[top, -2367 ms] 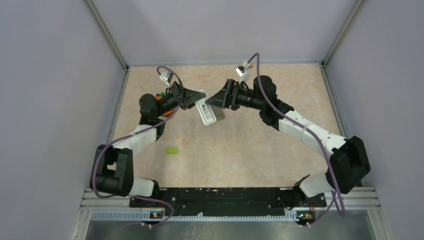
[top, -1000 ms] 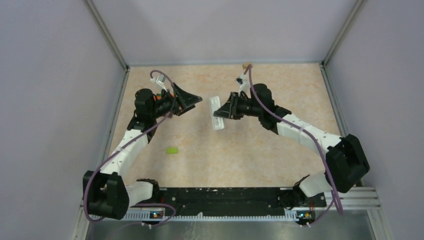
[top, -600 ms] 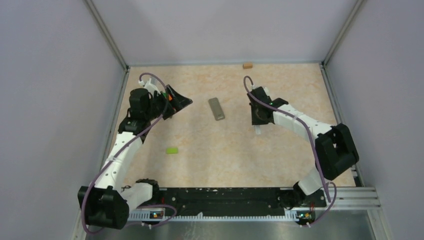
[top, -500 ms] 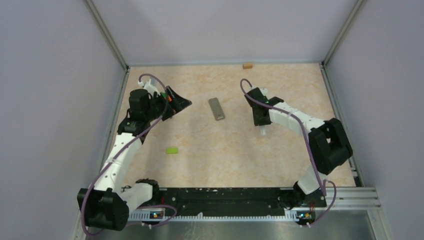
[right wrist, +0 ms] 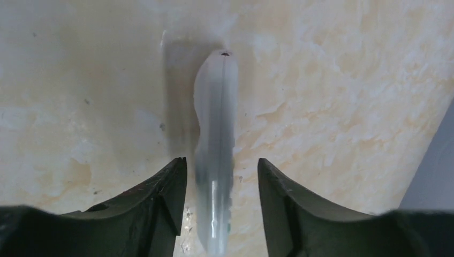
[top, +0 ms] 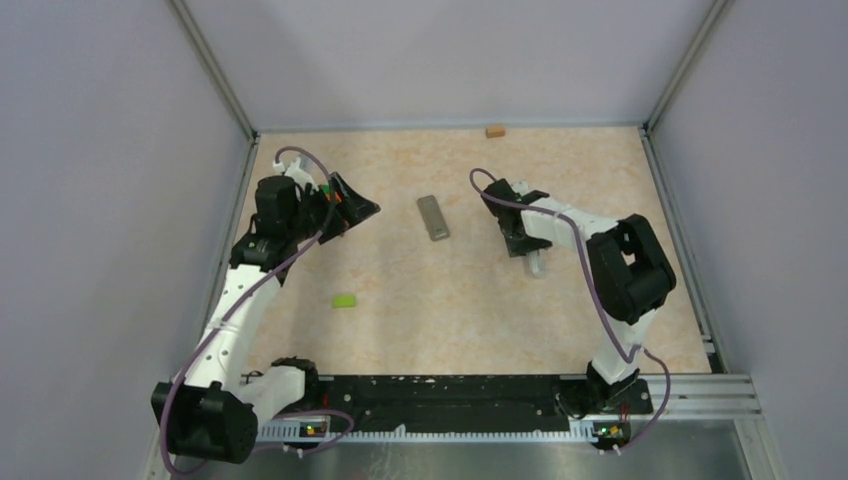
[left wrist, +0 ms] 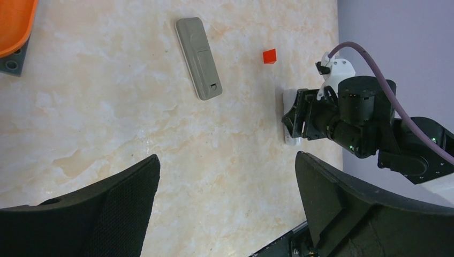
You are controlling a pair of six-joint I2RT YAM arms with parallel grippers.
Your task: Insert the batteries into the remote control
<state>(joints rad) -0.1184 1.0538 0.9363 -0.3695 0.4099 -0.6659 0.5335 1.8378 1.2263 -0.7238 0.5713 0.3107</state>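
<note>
The grey remote control (top: 432, 217) lies flat on the marble table; in the left wrist view the remote control (left wrist: 199, 58) shows a panel and a small latch. The batteries are out of view. My right gripper (top: 522, 250) points down at the table right of the remote. Its jaws (right wrist: 222, 160) stand open on either side of a thin white piece (right wrist: 217, 134) seen edge-on and blurred, with a gap on both sides. That white piece (top: 537, 266) (left wrist: 289, 97) rests on the table. My left gripper (top: 362, 207) hovers left of the remote, wide open (left wrist: 227, 158) and holding nothing.
A small green piece (top: 344, 301) lies near the left arm. A small tan block (left wrist: 269, 55) sits by the back wall (top: 494, 130). Purple walls close in three sides, and a black rail (top: 440, 390) runs along the near edge.
The two grippers met over the table's middle with a white object; the remote now lies there. The right gripper moved right, came down and its jaws parted from the white piece. The left arm drew back.
</note>
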